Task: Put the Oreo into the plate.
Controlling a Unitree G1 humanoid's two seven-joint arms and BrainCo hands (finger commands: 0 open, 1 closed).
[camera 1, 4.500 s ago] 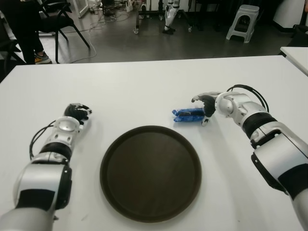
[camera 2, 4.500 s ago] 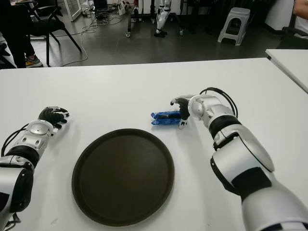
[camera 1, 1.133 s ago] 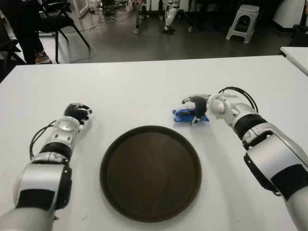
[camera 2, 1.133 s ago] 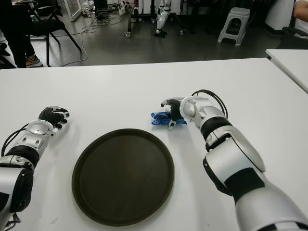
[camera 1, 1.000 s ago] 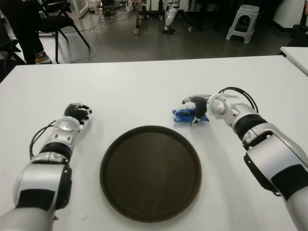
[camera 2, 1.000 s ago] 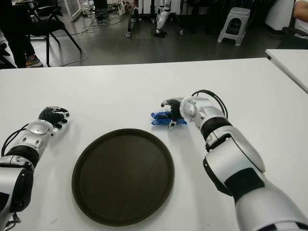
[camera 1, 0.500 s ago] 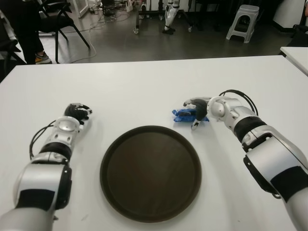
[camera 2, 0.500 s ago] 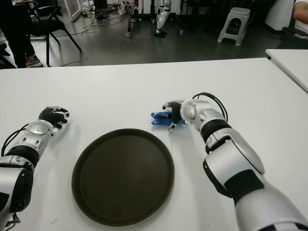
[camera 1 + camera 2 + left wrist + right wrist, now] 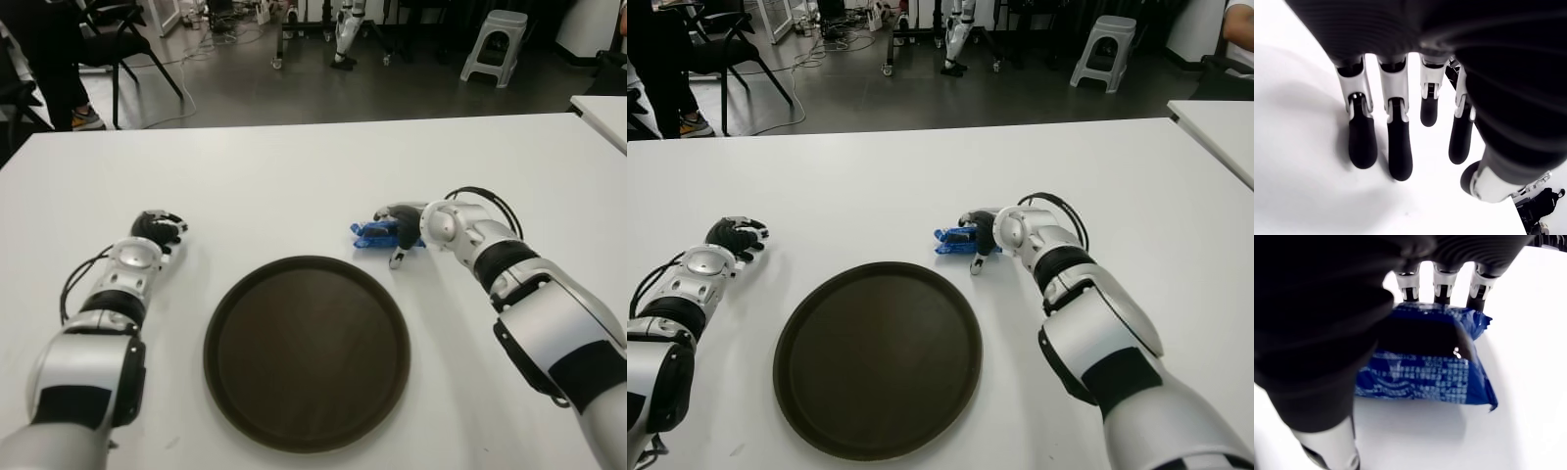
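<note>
The blue Oreo packet [image 9: 375,233] lay on the desk [image 9: 294,186], just beyond the plate's [image 9: 306,351] far rim. The right robot hand [image 9: 402,231] was curled over it, fingers [image 9: 1442,284] draped across, grip apparently unfinished. The packet was judged light, crinkly and crushable; a gentle mid-length grasp was advised. The left robot hand [image 9: 157,228] was placed left of the plate, fingers relaxed, empty.

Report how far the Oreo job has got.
Done: the right hand has reached the blue Oreo pack, which lies on the white table just beyond the plate's far right rim. In hand: its fingers curl over the pack, closing on it; it looks unlifted. Left: lift it and set it in the empty brown plate. The left hand shows left of the plate.
</note>
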